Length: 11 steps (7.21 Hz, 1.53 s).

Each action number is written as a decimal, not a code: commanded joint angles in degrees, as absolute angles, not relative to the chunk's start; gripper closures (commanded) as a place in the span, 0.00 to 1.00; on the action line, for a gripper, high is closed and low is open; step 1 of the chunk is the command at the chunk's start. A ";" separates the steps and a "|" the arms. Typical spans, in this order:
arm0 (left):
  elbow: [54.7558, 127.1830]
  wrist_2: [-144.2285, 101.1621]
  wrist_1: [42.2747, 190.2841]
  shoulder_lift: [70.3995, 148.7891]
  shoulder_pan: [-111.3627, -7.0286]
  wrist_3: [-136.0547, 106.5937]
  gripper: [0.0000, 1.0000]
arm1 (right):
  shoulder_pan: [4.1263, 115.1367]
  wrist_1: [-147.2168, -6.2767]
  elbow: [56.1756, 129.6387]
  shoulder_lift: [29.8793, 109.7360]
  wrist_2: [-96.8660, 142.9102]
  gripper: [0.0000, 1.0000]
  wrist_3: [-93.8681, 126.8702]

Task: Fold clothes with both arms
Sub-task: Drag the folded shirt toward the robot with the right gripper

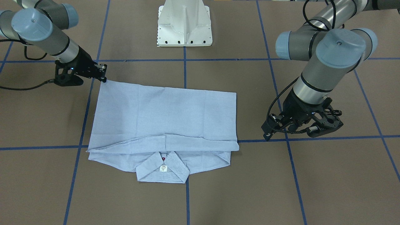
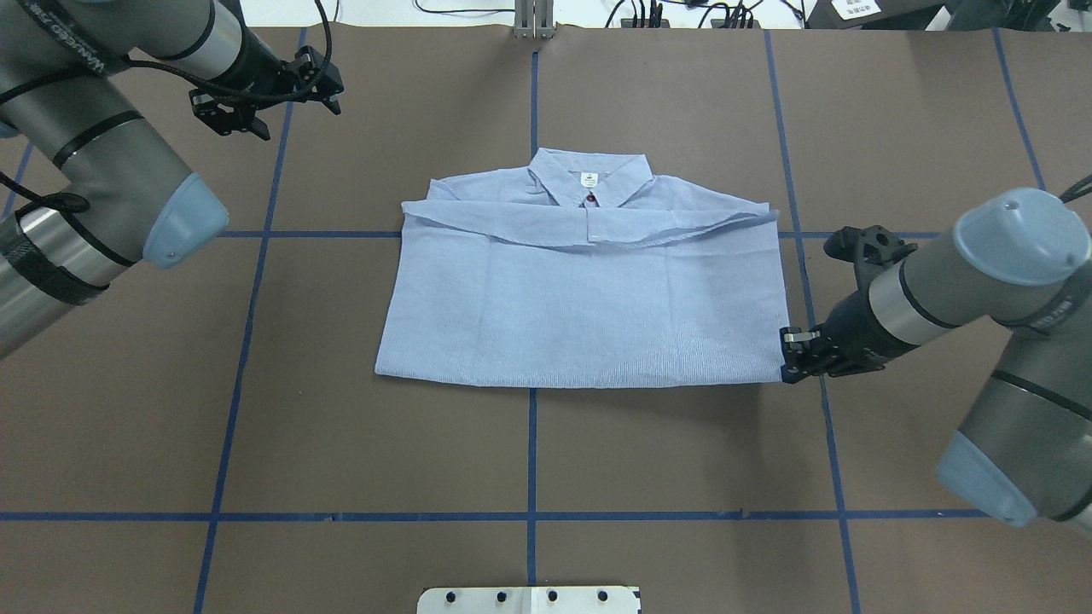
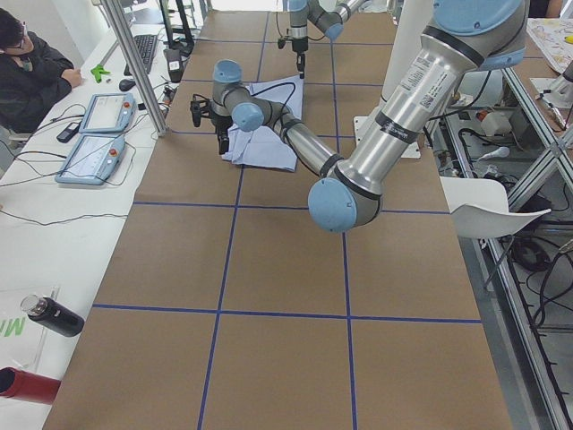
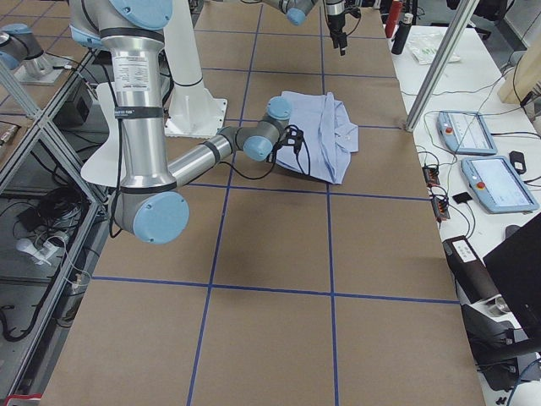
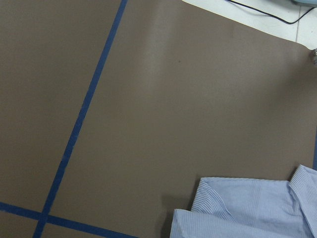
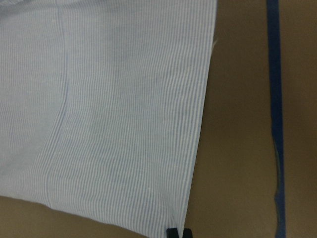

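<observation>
while my right gripper (image 2: 789, 345) is pinched on the near right corner of the light-blue white-striped button-up shirt (image 2: 589, 298), my left gripper (image 2: 328, 85) hangs unclenched and empty over the bare brown tabletop (image 2: 682, 460), well apart from the cloth, out beyond its far left corner.

shirt lies flat mid-tabletop as a wide rectangle. no sleeves showing, so folded in underneath, i judge. lower body is doubled up over the front; its edge reaches just short of the pointed collar (image 2: 589, 175), white neck label (image 2: 588, 179) uncovered.

progress: most folds look done. left, by my reckoning: perhaps one crosswise fold to narrow it, or only a release.

hard to make out: my right fingertips are a black sliver at the bottom edge of the wrist view; how much cloth they hold, cannot say. buttons mostly covered, one red dot under the label. left wrist view catches only a shoulder and a bit of collar.
</observation>
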<state>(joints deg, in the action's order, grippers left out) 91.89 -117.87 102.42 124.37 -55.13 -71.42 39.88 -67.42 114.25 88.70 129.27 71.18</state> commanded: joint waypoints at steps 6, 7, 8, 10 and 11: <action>95.53 -117.77 102.39 122.26 -55.11 -71.72 0.01 | 22.96 -67.24 123.05 100.80 141.77 1.00 72.16; 95.54 -117.77 102.39 122.43 -55.02 -71.81 0.01 | 22.24 -67.15 123.05 101.33 141.94 1.00 72.16; 95.97 -117.77 102.57 122.52 -54.58 -72.07 0.01 | 21.98 -67.15 122.70 101.16 143.42 0.17 73.03; 99.21 -117.86 102.66 121.21 -50.04 -72.16 0.01 | 25.38 -66.80 122.70 99.16 142.39 0.00 73.39; 101.75 -117.86 102.83 119.90 -45.75 -72.42 0.01 | 30.45 -66.88 122.00 95.75 141.60 0.00 73.39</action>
